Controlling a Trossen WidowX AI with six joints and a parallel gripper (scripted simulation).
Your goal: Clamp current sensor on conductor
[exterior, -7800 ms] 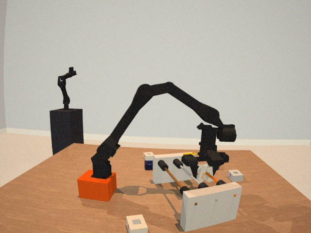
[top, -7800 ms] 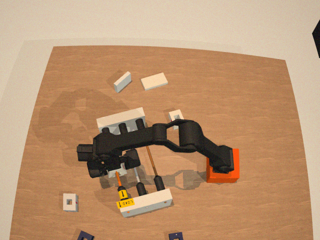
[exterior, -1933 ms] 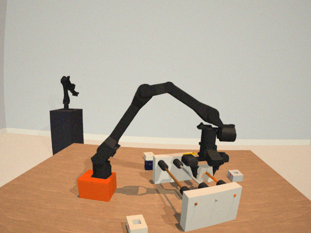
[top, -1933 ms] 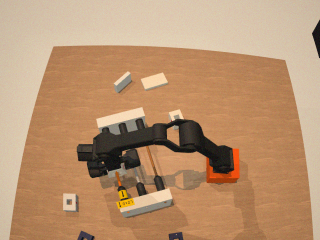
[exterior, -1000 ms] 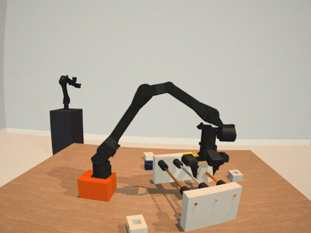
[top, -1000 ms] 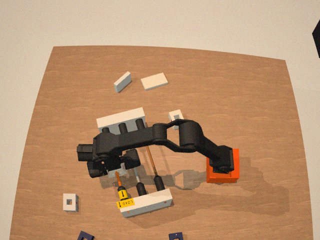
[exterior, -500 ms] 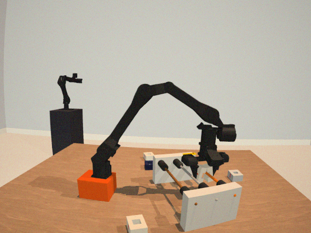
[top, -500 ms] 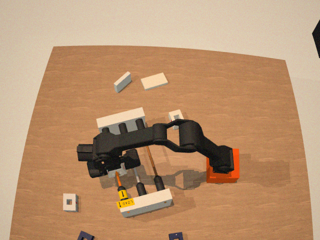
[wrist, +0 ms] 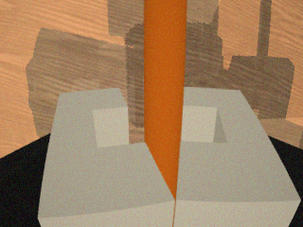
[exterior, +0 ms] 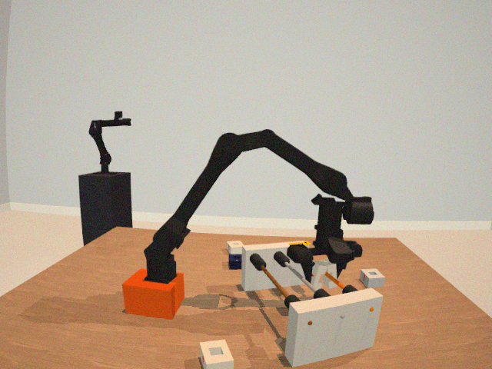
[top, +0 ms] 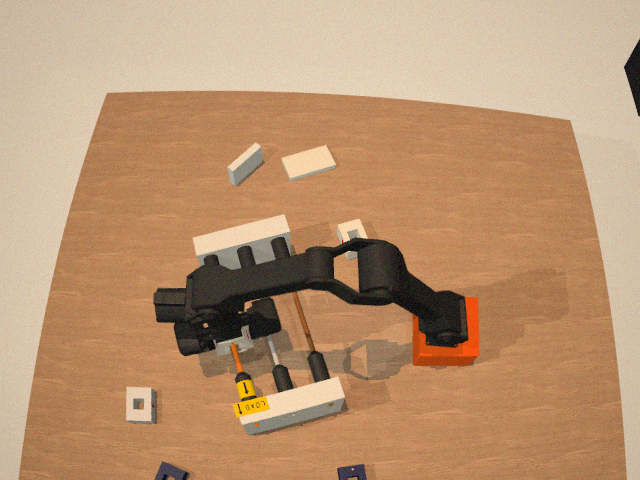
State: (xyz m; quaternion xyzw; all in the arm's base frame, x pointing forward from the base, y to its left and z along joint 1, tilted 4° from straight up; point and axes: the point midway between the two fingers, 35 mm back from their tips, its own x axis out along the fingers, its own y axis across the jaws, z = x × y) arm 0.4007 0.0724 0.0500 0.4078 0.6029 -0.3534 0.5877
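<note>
The light grey split-core sensor point(top: 242, 345) point(exterior: 317, 276) point(wrist: 95, 180) straddles the orange LOAD conductor point(top: 236, 359) point(exterior: 337, 280) point(wrist: 165, 57). Its halves meet at the near edge in the wrist view and stand apart beyond it, with the conductor between them. My gripper point(top: 231, 338) point(exterior: 324, 274) point(wrist: 152, 141) is shut on the sensor, one finger on each outer side. The yellow LOAD marker point(top: 251, 406) point(exterior: 298, 244) lies on the end block, beside a yellow sleeve point(top: 245, 388). A red mark shows on the sensor, but its arrow direction cannot be read. The arm hides part of the sensor from above.
A grey conductor point(top: 272, 351) point(exterior: 297, 274) and a brown conductor point(top: 303, 320) point(exterior: 274, 281) run alongside, between two white end blocks point(top: 310, 400) point(exterior: 334, 334). White square rings point(top: 132, 413) point(exterior: 373, 280), dark blue pieces point(top: 351, 471) and two white plates point(top: 309, 162) point(top: 245, 164) lie around.
</note>
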